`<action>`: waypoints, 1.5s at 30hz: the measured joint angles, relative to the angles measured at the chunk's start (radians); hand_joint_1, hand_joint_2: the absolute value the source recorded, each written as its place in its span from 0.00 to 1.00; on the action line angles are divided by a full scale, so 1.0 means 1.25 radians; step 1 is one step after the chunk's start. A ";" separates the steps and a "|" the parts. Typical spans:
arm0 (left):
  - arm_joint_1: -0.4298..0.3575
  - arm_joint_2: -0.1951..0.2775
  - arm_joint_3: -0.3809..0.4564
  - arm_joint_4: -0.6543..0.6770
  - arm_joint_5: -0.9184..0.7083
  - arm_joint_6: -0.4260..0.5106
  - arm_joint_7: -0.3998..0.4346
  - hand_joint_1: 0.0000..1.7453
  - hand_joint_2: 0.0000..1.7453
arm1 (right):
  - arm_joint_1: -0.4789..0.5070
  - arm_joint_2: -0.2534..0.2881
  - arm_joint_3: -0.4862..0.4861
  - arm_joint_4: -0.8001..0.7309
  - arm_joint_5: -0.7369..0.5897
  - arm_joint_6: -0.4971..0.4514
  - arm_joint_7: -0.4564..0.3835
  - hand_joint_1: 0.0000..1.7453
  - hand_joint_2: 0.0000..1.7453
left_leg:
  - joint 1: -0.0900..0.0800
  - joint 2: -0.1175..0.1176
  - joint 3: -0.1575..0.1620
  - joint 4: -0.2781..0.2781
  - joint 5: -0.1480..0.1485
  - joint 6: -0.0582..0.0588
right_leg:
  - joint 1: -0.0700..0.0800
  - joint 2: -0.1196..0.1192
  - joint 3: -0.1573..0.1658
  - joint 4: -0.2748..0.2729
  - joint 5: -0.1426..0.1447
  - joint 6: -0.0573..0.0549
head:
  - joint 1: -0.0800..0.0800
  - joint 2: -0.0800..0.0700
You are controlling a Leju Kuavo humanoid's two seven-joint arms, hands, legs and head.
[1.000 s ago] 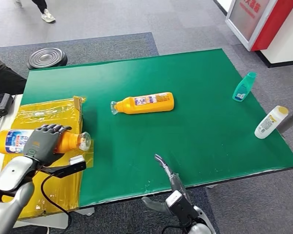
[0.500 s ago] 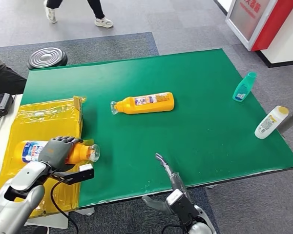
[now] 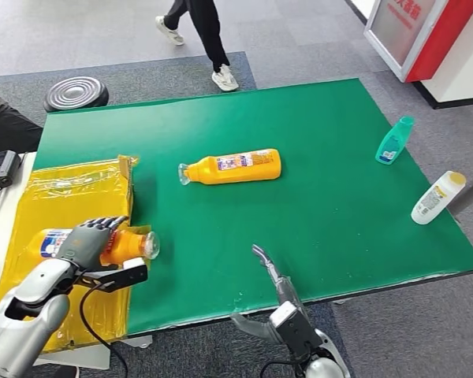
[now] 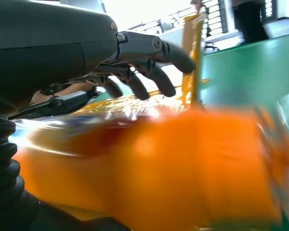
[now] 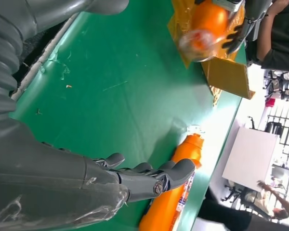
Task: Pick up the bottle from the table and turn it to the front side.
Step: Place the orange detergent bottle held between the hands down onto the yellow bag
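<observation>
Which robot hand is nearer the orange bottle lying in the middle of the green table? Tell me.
Right. The right robot hand hovers open at the table's near edge, just short of the orange bottle. The left robot hand is off to the side, open, having just let go of another bottle.

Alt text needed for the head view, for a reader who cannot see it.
The robot's left hand has just let go of an orange plastic bottle over a yellow box; its open right hand hovers at the green table edge, and a second orange bottle lies in the middle of the table.
</observation>
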 joint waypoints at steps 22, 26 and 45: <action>0.017 0.042 0.063 -0.013 0.082 0.007 -0.036 0.00 1.00 | 0.025 -0.001 -0.003 -0.083 -0.003 -0.017 0.024 0.00 1.00 | 0.000 0.000 0.000 0.000 0.000 0.000 | 0.000 0.000 0.000 0.000 0.000 0.000 | 0.000 0.000; 0.026 0.045 0.066 -0.031 0.093 0.015 -0.037 0.00 1.00 | 0.032 -0.004 -0.003 -0.106 0.001 -0.017 0.025 0.00 1.00 | 0.000 0.000 0.000 0.000 0.000 0.000 | 0.000 0.000 0.000 0.000 0.000 0.000 | 0.000 0.000; 0.063 0.040 0.121 -0.091 0.120 0.063 -0.042 0.00 1.00 | 0.024 -0.016 -0.001 -0.159 0.033 -0.029 0.033 0.00 1.00 | 0.000 0.000 0.000 0.000 0.000 0.000 | 0.000 0.000 0.000 0.000 0.000 0.000 | 0.000 0.000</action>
